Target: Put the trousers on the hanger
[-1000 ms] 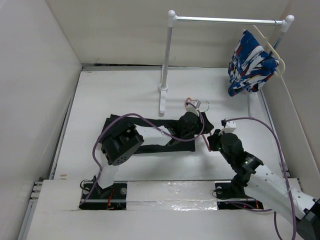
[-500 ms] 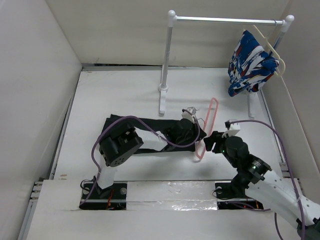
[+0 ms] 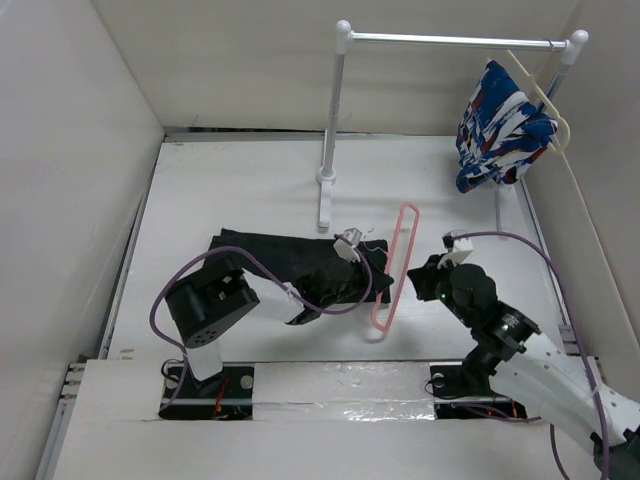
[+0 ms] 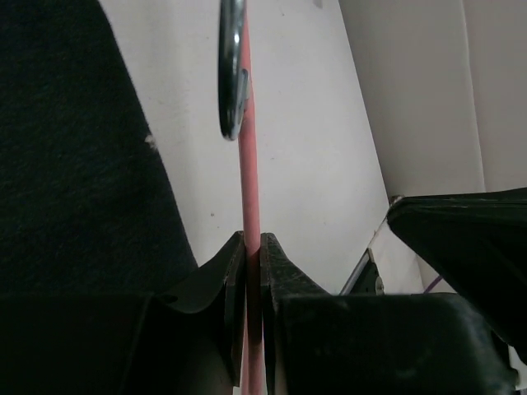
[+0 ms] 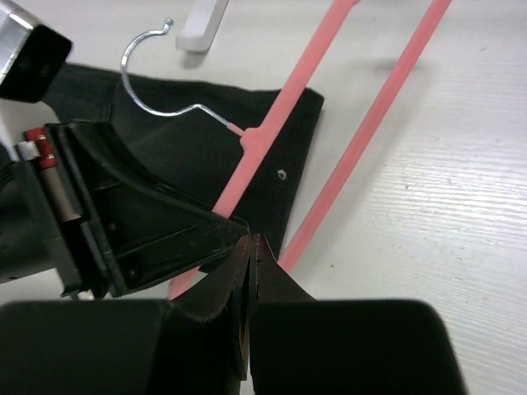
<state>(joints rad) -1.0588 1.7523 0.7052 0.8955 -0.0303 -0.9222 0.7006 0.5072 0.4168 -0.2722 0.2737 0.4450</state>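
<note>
Top external view: the trousers (image 3: pixel 268 252) lie flat and black on the white table (image 3: pixel 240 185). The hanger (image 3: pixel 408 209) is held slanted in the air over their right end, and its metal hook (image 5: pixel 123 64) hangs above the cloth. My left claw (image 4: pixel 252 240) pinches one pink bar of it. My right claw (image 5: pixel 249 240) is pressed together just beside the other bar, with nothing visible between its tips. Farther back, a patterned garment (image 3: pixel 500 125) hangs on a cream hanger (image 3: pixel 540 95) from the rail (image 3: pixel 450 40).
</note>
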